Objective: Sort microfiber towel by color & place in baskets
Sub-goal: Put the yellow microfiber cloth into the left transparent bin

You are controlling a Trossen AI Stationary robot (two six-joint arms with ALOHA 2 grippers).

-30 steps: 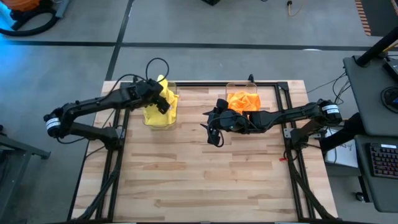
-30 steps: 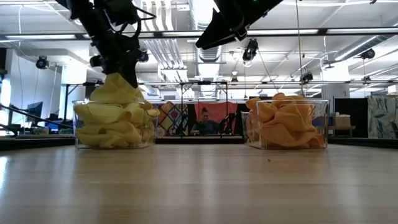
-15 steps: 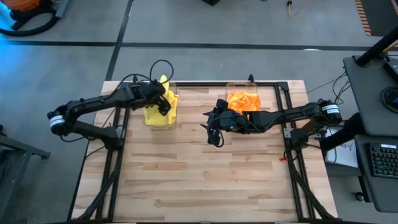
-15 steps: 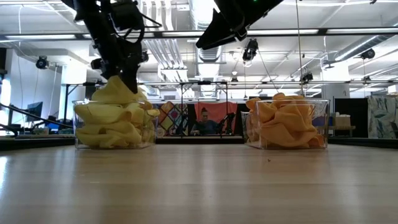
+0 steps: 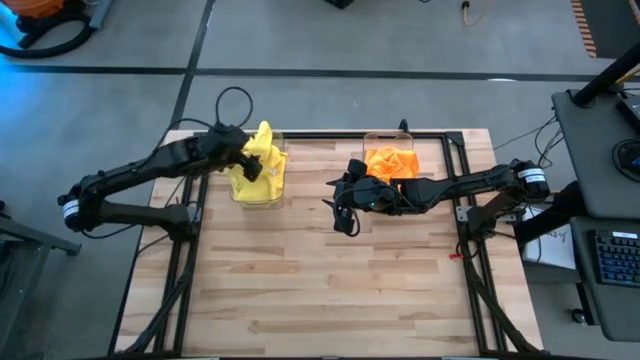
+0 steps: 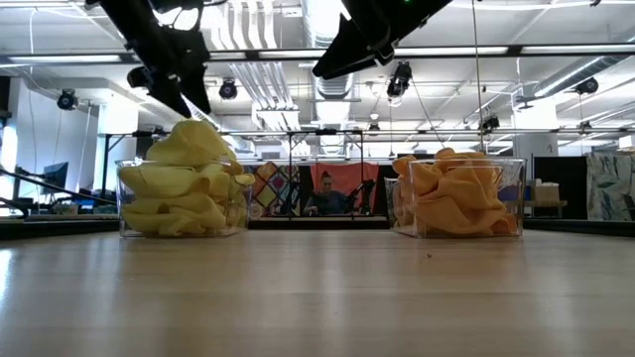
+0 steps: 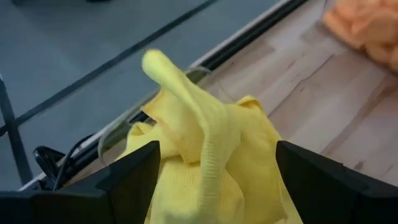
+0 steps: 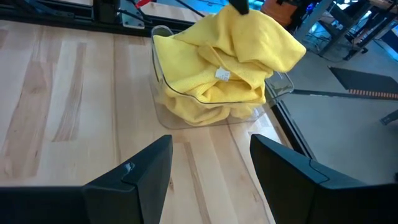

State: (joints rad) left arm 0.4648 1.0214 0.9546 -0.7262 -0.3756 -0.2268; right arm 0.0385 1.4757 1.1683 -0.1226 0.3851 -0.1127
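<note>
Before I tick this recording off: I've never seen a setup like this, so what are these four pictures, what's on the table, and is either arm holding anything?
This is a two-armed robot at a wooden table. One picture looks straight down from above, one looks level across the tabletop, and two come from cameras on the arms' wrists. On the table stand two clear baskets: one heaped with yellow towels, the other with orange towels. The left tool is open just above the yellow heap, whose top towel sticks up in a peak between its fingers; it grips nothing. The right tool waits, open and empty, over the table beside the orange basket. No loose towels show on the table. A person sits in the room far behind.
</note>
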